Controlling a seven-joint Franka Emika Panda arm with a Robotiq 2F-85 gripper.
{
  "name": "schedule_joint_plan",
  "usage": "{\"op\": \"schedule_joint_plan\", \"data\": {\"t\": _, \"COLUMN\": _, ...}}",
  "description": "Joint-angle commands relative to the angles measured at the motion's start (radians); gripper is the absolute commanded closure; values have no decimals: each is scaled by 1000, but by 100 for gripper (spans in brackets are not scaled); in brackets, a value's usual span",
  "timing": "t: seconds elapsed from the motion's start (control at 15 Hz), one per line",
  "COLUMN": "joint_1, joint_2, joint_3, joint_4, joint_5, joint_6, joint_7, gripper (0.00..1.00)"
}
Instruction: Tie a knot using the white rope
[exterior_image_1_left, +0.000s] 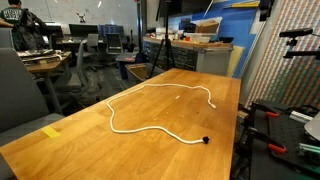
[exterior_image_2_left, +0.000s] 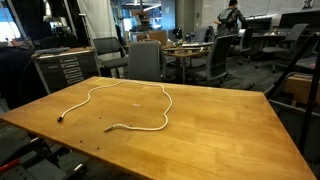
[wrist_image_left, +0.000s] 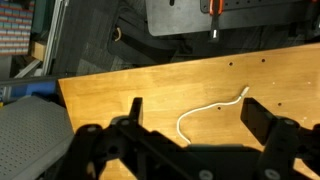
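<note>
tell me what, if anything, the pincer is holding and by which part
Nothing: the pincer is open and the white rope lies free on the table.

You saw the white rope (exterior_image_2_left: 167, 105) lying flat on the counter (exterior_image_1_left: 100, 150) in a big, wiggly, open curve, unknotted, with its black tip (exterior_image_1_left: 205, 140) at one end.

Open-plan office-lab, seen past your wooden desk (exterior_image_1_left: 190, 110).
In an exterior view, grey office chairs (exterior_image_2_left: 146, 60) stand at the desk's far edge, with a drawer cabinet (exterior_image_2_left: 65, 70) beside them and more worktables (exterior_image_2_left: 190, 55) beyond. Elsewhere you see a blue wall panel (exterior_image_1_left: 245, 25). Light is even and indoor.
</note>
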Motion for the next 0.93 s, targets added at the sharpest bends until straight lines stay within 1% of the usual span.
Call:
{"op": "schedule_joint_plan", "data": {"t": 0.0, "joint_1": 110, "joint_2": -68, "joint_3": 35, "joint_4": 11, "joint_5": 3, "joint_6": -18, "joint_7": -65, "gripper": 0}}
{"op": "schedule_joint_plan", "data": {"t": 0.13, "joint_1": 187, "joint_2": -52, "joint_3": 68, "joint_4": 30, "joint_5": 40, "joint_6": 11, "joint_7": -67, "gripper": 0}}
{"op": "schedule_joint_plan", "data": {"t": 0.2, "joint_1": 144, "joint_2": -41, "joint_3": 41, "joint_4": 11, "joint_5": 10, "joint_6": -1, "joint_7": -35, "gripper": 0}}
{"op": "schedule_joint_plan", "data": {"t": 0.27, "joint_1": 166, "joint_2": -43, "joint_3": 53, "joint_4": 12, "joint_5": 14, "joint_6": -2, "joint_7": -26, "gripper": 0}}
{"op": "schedule_joint_plan", "data": {"t": 0.33, "joint_1": 168, "joint_2": -42, "joint_3": 53, "joint_4": 8, "joint_5": 14, "joint_6": -3, "joint_7": -22, "gripper": 0}}
{"op": "schedule_joint_plan", "data": {"t": 0.47, "joint_1": 158, "joint_2": -37, "joint_3": 40, "joint_4": 4, "joint_5": 13, "joint_6": -2, "joint_7": -24, "gripper": 0}}
{"op": "schedule_joint_plan", "data": {"t": 0.73, "joint_1": 155, "joint_2": -37, "joint_3": 37, "joint_4": 4, "joint_5": 12, "joint_6": -2, "joint_7": -24, "gripper": 0}}
{"op": "schedule_joint_plan", "data": {"t": 0.87, "joint_1": 183, "joint_2": -38, "joint_3": 15, "joint_4": 4, "joint_5": 56, "joint_6": 119, "joint_7": -26, "gripper": 0}}
